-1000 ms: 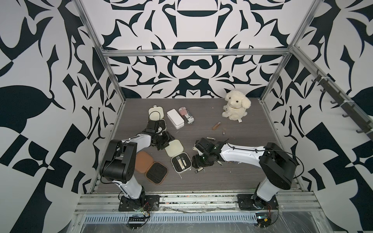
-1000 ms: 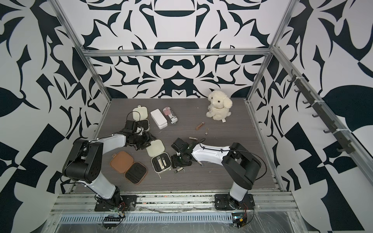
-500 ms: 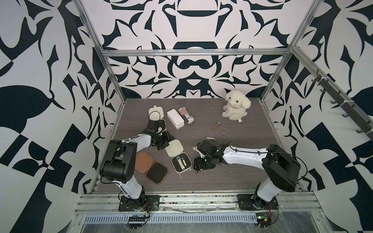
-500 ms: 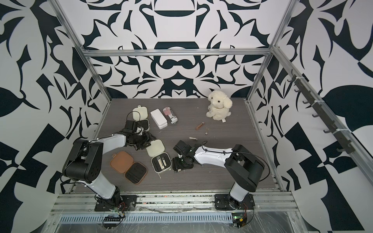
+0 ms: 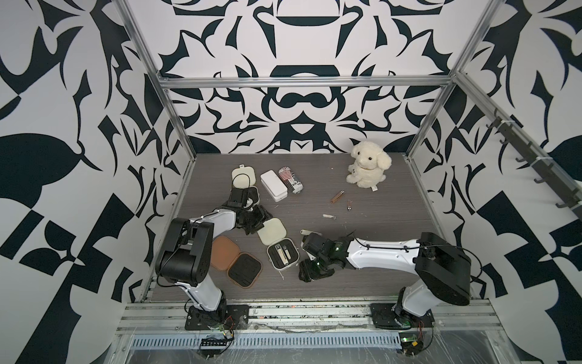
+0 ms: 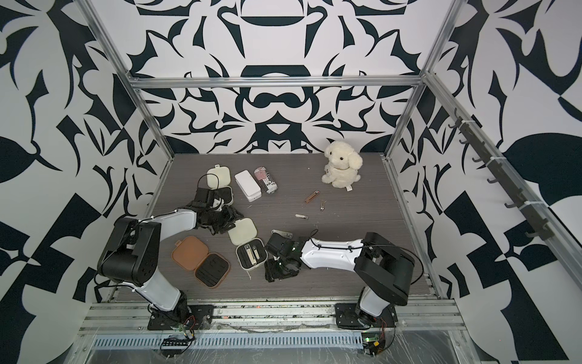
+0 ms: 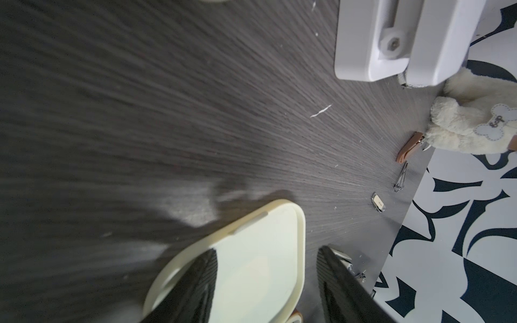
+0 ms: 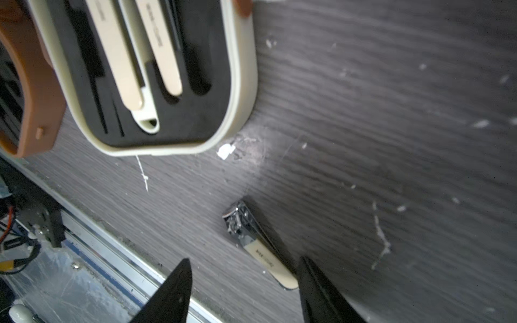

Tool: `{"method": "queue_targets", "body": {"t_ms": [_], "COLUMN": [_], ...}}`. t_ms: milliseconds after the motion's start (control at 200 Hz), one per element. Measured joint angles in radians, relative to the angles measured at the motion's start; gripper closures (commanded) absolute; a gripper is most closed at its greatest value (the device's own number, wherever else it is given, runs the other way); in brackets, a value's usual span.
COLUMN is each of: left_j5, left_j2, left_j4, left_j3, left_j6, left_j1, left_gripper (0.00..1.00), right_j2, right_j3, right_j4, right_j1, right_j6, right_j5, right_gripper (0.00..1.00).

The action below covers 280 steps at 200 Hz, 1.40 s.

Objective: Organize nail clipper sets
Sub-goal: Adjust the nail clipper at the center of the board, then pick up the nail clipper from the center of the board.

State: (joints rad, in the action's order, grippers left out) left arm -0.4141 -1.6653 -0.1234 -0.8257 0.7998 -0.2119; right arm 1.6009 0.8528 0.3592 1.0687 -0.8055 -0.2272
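Note:
Three nail clipper sets lie open. The middle cream case has its lid (image 5: pixel 272 231) flat and two clippers in its black tray (image 5: pixel 282 256). The tan case (image 5: pixel 224 252) lies left of it. Another cream case (image 5: pixel 243 177) lies at the back, its tray partly under my left arm. My left gripper (image 7: pixel 267 250) hovers open at the cream lid (image 7: pixel 251 265), one finger over it and one beside its edge. My right gripper (image 8: pixel 243 261) is open low over the table near the front edge. A cream-handled clipper (image 8: pixel 260 246) lies between its fingertips, close to one finger.
Loose tools lie mid-table: a brown-handled clipper (image 5: pixel 337 196), a small metal piece (image 5: pixel 349 205), a small clipper (image 5: pixel 329 216) and a larger one (image 5: pixel 310 233). A white box (image 5: pixel 273 185), a striped can (image 5: pixel 290 179) and a plush dog (image 5: pixel 367 168) stand at the back.
My right gripper has moved from beside the cream tray toward the table's front edge, over the clipper, and its jaws have narrowed slightly. The left arm has not moved.

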Motion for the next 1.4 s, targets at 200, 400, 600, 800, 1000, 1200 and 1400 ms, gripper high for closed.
{"method": "queue_targets", "body": {"t_ms": [200,400,600,800,1000,1200,1400], "left_j5": [0.000,0.000,0.000,0.000,0.000,0.000,0.000], "left_j2": [0.000,0.000,0.000,0.000,0.000,0.000,0.000], "left_j4": [0.000,0.000,0.000,0.000,0.000,0.000,0.001], "left_j3": [0.000,0.000,0.000,0.000,0.000,0.000,0.001], "left_j6": [0.000,0.000,0.000,0.000,0.000,0.000,0.001], "left_j1": [0.000,0.000,0.000,0.000,0.000,0.000,0.000], "left_gripper": [0.38,0.38,0.38,0.39,0.39,0.39,0.39], "right_j2": [0.055,0.148,0.214,0.242,0.266,0.290,0.298], "right_j3": [0.147,0.319,0.387,0.397,0.411,0.417,0.417], "right_j4": [0.148,0.255,0.339,0.388,0.400,0.400,0.400], "right_j1": [0.006,0.025,0.067,0.084,0.085,0.086,0.090], "right_j6": [0.049,0.116,0.163,0.179,0.185,0.189,0.188], "right_j5": [0.096,0.183,0.224,0.236,0.240,0.240,0.240], "right_gripper": [0.47,0.58,0.61,0.59,0.62,0.68,0.71]}}
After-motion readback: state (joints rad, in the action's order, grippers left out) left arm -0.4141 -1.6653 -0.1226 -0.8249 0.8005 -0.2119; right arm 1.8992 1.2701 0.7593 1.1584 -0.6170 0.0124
